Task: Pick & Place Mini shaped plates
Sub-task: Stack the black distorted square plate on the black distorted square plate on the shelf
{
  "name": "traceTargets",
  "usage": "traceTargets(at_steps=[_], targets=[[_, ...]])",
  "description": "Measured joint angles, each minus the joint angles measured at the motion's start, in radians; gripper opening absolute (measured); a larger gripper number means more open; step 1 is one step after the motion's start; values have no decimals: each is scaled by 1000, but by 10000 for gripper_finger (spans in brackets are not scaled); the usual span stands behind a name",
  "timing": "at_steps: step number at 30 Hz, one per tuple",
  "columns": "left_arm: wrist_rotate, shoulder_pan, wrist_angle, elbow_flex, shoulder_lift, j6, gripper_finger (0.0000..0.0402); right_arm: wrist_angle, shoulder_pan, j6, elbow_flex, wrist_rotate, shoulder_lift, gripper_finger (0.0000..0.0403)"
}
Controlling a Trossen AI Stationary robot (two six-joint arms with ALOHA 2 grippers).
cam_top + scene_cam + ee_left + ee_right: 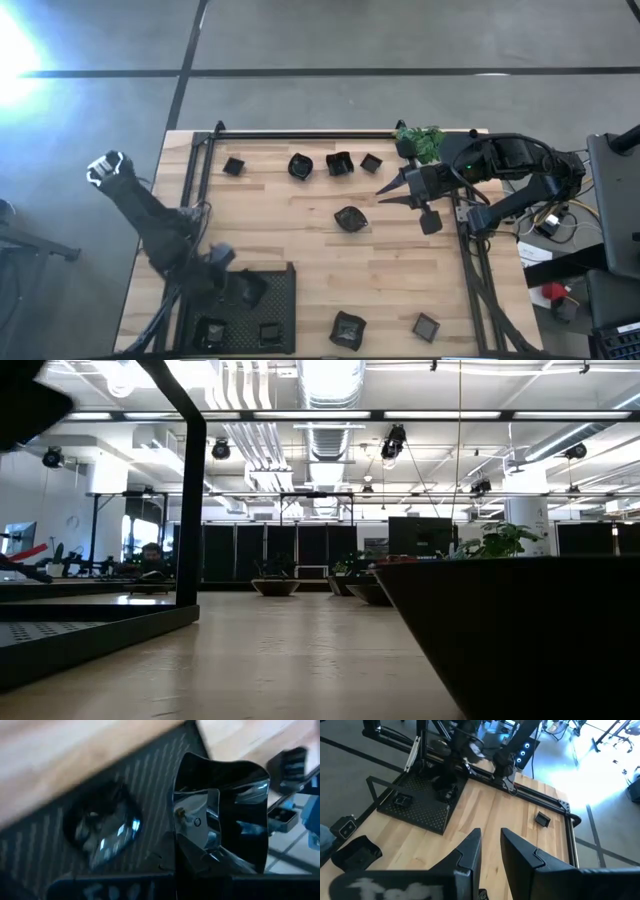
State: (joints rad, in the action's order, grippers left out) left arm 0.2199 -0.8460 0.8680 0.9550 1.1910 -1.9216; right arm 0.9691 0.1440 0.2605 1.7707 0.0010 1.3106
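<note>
The mini shaped plates are small black dishes. Several stand in a row near the table's far edge (300, 166), one sits mid-table (350, 218), and two sit near the near edge (347, 328). Two more lie in the black mesh tray (282, 300) at the near-left corner. My left gripper (235, 285) is over that tray, shut on a glossy wavy-edged plate (220, 815). My right gripper (383, 193) hovers open just right of the mid-table plate, and its fingers (470, 851) point toward the table's left. My left gripper holds the wavy-edged plate by its rim (200, 805), with one finger showing inside the bowl (197, 832). The plate is tilted above the tray's mesh (150, 780). It does not rest on the mesh.
A green leafy plant (420, 142) stands at the far right corner, behind my right arm. A black frame rail (300, 134) runs along the table's edges. Another plate lies in the tray beside the held one (100, 830). Bare wood lies between the tray and the mid-table plate.
</note>
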Motion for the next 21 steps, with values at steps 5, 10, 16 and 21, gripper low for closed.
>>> traceTargets(at_steps=[5, 10, 16, 21], targets=[[-3, -160, -3, 3, 66, -212, 0, -3, 0, -43, 0, 0, 0, 68], [-43, -228, -23, 34, 110, -246, 0, -10, 0, -78, 0, 1, 0, 68], [-73, -266, -37, 57, 158, -234, 0, -21, 0, -88, 0, 1, 0, 68], [-122, -291, -84, 59, 189, -217, 0, -41, 0, -88, 0, 2, 0, 68]])
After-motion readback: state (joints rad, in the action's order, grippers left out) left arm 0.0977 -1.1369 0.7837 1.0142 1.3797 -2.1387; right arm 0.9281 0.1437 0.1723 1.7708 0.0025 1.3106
